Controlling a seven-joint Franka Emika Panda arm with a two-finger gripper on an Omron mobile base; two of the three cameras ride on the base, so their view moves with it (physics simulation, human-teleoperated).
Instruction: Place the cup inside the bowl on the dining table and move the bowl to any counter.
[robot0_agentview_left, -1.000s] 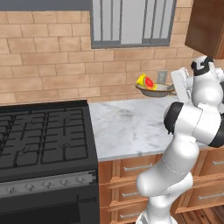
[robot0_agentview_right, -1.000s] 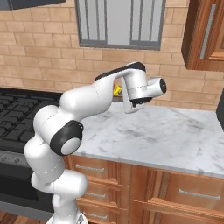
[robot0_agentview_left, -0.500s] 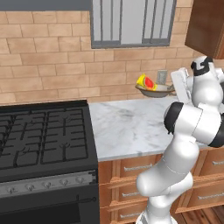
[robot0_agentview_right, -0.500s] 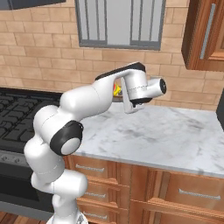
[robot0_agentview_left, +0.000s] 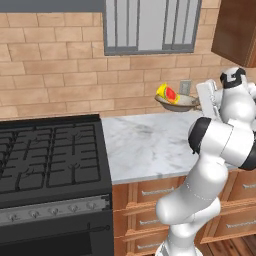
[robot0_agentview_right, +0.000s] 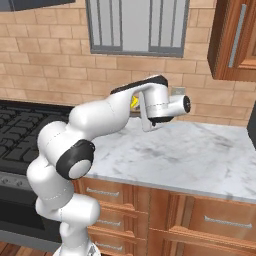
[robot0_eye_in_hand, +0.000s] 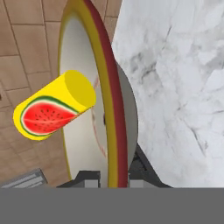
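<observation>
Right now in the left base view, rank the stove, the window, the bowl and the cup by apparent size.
1. stove, nearest the camera, so partly perspective
2. window, cut off by the top edge
3. bowl
4. cup, lying in the bowl

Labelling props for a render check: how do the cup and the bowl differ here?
The cup is narrow, yellow and carries a watermelon picture; the bowl is wide, shallow and pale inside. The cup lies tilted inside the bowl, which is held above the counter. Both show yellow.
</observation>
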